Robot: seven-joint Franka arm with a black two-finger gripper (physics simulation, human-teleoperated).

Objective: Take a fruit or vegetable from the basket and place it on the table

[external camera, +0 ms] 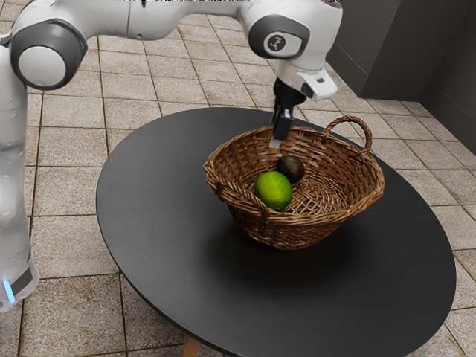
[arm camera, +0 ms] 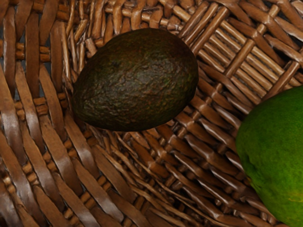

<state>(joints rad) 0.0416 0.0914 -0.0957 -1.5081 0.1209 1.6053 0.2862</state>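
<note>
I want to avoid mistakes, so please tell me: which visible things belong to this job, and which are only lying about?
For the job: gripper; basket; dark avocado and green fruit, either may be picked; black table, for placing.

Only surroundings: tiled floor; dark wall.

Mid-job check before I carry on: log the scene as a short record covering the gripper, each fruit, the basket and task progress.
gripper: above the basket's opening, nothing lifted
basket: woven brown wicker, standing upright on the round dark table
avocado: dark, rough-skinned, lying in the basket
green fruit: smooth, lying in the basket, kind uncertain
spacing: avocado and green fruit apart, wicker visible between them
task progress: both fruits in the basket, neither yet on the table
likely target: avocado, as the wrist view looks down on it most fully
</note>
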